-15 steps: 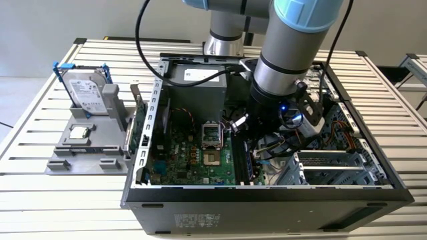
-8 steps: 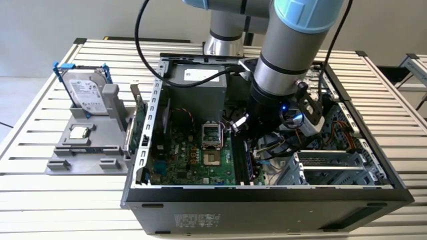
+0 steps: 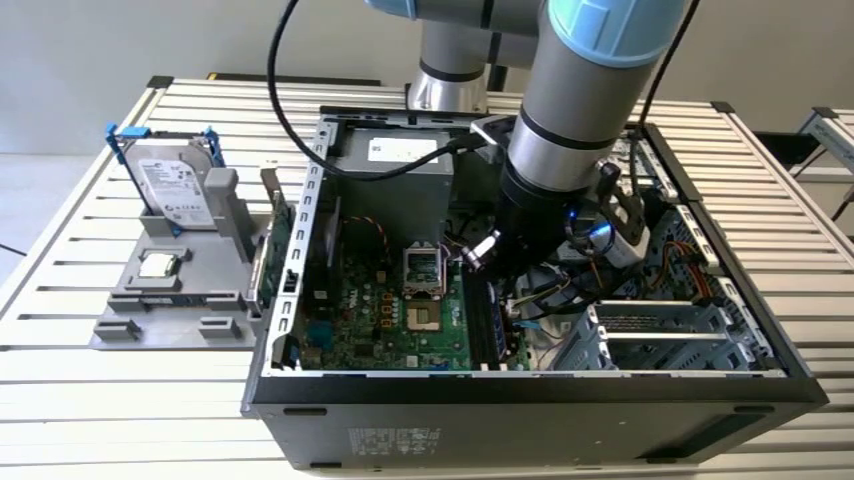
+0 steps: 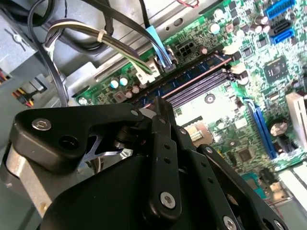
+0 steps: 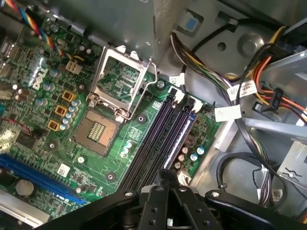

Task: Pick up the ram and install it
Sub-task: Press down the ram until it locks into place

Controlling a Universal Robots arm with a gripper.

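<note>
Green motherboard (image 3: 387, 310) in open case (image 3: 534, 385) on slatted surface (image 3: 747, 170); tool (image 3: 483, 262) low over memory slots.

Second wrist view: ram (image 4: 192, 72) bluish, lying in slot nearest cables (image 4: 120, 45). Tool (image 4: 159, 106) tips pressed together, gripping nothing we can see.

First wrist view: ram (image 5: 184, 132) just beyond tool (image 5: 166, 176).

We judge step: seating. Further press calls for straight-down force, clear of cables.
</note>
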